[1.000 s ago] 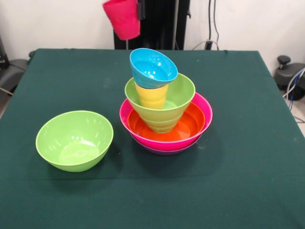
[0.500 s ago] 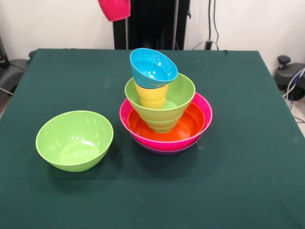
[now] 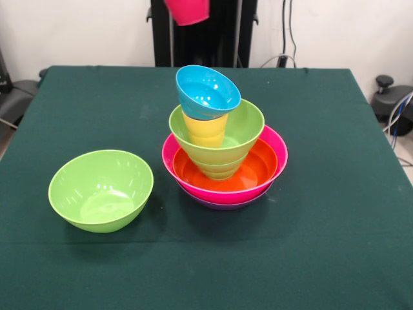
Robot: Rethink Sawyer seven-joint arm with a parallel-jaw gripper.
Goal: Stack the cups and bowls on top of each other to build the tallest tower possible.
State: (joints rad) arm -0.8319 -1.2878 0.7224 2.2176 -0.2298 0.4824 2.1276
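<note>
- The hand itself is hidden above the frame; its grip cannot be told.
- A glossy pink cup [image 3: 188, 11] hangs at the top edge.
- Below it, the tower [image 3: 222, 158] rises upright on the table [image 3: 335, 194]; its blue bowl [image 3: 206, 92] tilts forward.

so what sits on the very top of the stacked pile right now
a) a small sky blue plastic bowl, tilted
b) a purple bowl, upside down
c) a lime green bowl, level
a: the small sky blue plastic bowl rests tilted on the yellow plastic cup, above everything else in the pile.
</note>
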